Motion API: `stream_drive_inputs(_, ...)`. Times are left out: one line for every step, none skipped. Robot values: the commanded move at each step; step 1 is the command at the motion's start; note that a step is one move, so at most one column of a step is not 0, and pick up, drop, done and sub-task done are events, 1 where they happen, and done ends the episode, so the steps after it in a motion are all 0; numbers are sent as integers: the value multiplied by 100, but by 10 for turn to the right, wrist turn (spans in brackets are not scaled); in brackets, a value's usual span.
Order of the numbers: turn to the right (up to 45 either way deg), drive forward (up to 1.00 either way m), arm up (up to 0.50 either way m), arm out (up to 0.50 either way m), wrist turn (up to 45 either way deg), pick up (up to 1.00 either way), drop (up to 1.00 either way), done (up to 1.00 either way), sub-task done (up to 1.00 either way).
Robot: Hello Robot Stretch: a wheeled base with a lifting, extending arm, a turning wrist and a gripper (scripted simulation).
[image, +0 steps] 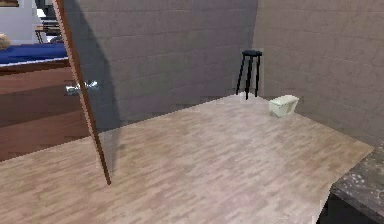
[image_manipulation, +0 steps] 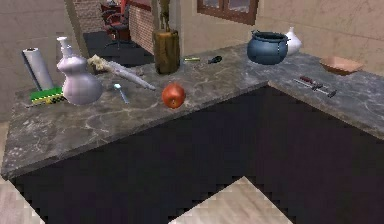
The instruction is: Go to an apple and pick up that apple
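Approach judged largely complete: the apple [image_manipulation: 174, 96] rests on the dark counter [image_manipulation: 110, 130] near its front edge, right of a white vase [image_manipulation: 78, 80]. Pickup not yet done; pincer state cannot be told.

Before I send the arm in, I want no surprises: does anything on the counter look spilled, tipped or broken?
Nothing stands out. The apple sits on the dark counter, apart from the white vase and the brown vase, both upright. The blue pot stands upright too, and I see no spill or breakage.
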Motion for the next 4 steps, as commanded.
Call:
stream_drive_inputs(0,0,50,0,0,0,0,0,0)
stream_drive_inputs(0,0,38,0,0,0,0,0,0)
stream_drive_inputs(0,0,0,44,0,0,0,0,0)
stream_drive_inputs(0,0,0,0,450,0,0,0,0)
